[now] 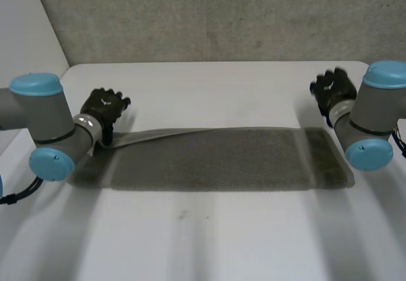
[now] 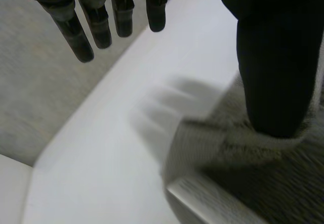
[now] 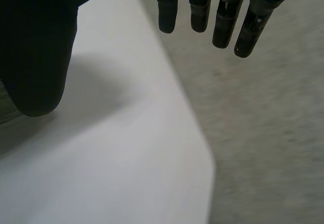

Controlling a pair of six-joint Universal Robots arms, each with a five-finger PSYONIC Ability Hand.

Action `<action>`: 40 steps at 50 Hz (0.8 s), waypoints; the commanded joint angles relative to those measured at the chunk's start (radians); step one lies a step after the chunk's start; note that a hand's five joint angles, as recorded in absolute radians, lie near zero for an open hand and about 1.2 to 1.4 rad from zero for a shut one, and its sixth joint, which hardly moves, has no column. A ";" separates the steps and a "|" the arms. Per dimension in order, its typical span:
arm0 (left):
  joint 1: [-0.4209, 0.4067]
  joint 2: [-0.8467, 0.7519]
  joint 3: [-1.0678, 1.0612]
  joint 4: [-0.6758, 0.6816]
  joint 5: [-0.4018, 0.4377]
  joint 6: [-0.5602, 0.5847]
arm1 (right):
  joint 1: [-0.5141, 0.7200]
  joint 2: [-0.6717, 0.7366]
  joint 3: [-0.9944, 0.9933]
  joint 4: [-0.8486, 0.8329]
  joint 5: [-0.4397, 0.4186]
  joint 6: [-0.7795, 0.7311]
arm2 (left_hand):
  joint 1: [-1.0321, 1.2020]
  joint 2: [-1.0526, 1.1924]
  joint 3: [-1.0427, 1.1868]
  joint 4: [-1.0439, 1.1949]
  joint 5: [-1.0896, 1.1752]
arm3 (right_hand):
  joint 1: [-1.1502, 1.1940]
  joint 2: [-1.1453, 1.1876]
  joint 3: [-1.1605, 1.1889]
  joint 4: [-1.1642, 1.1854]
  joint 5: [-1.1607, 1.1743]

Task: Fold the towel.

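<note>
A dark grey towel [image 1: 216, 157] lies across the white table [image 1: 209, 243] as a long flat strip, with a paler band near each end. My left hand [image 1: 104, 106] is at its far left corner. In the left wrist view the thumb [image 2: 276, 72] rests on the towel's [image 2: 263, 183] bunched edge, while the straight fingers [image 2: 81, 37] hang clear above the bare table. My right hand [image 1: 333, 91] hovers beyond the strip's far right end with nothing in it. Its fingers [image 3: 223, 16] are straight and spread away from the thumb [image 3: 35, 47].
The table's far edge runs just behind both hands, and a grey concrete surface [image 1: 222, 14] lies beyond it. In the right wrist view the table's rounded corner [image 3: 207, 163] sits under the hand, with floor [image 3: 273, 133] past it. Bare table stretches in front of the towel.
</note>
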 commanded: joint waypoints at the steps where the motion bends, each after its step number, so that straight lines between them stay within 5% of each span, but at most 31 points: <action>1: -0.008 0.120 -0.052 0.028 -0.010 -0.016 | -0.006 -0.141 0.093 -0.144 0.003 0.080 | -0.037 -0.035 -0.037 -0.034 -0.052 | -0.041 -0.062 -0.043 -0.062 -0.069; 9: -0.008 0.333 -0.236 0.032 -0.007 -0.105 | -0.012 -0.338 0.303 -0.056 -0.012 0.181 | -0.037 -0.035 -0.037 -0.034 -0.052 | -0.041 -0.062 -0.043 -0.062 -0.069; 20: -0.008 0.516 -0.551 0.132 0.001 -0.306 | -0.110 -0.430 0.595 0.185 -0.187 0.244 | -0.037 -0.035 -0.037 -0.034 -0.052 | -0.041 -0.062 -0.043 -0.062 -0.069; 22: -0.008 0.528 -0.601 0.155 0.001 -0.329 | -0.162 -0.436 0.692 0.140 -0.256 0.246 | -0.037 -0.035 -0.037 -0.034 -0.052 | 0.063 0.042 0.061 0.042 0.035; 34: -0.008 0.525 -0.621 0.174 0.001 -0.332 | -0.215 -0.396 0.766 -0.018 -0.276 0.230 | -0.037 -0.035 -0.037 -0.034 -0.052 | 0.533 0.512 0.531 0.512 0.505; 38: -0.008 0.525 -0.626 0.174 -0.001 -0.332 | -0.231 -0.388 0.762 -0.051 -0.264 0.227 | -0.037 -0.035 -0.037 -0.034 -0.052 | 1.179 1.157 1.177 1.158 1.150; 40: -0.008 0.527 -0.630 0.172 -0.001 -0.332 | -0.242 -0.388 0.759 -0.068 -0.255 0.226 | -0.040 -0.037 -0.040 -0.037 -0.055 | 1.181 1.160 1.179 1.160 1.153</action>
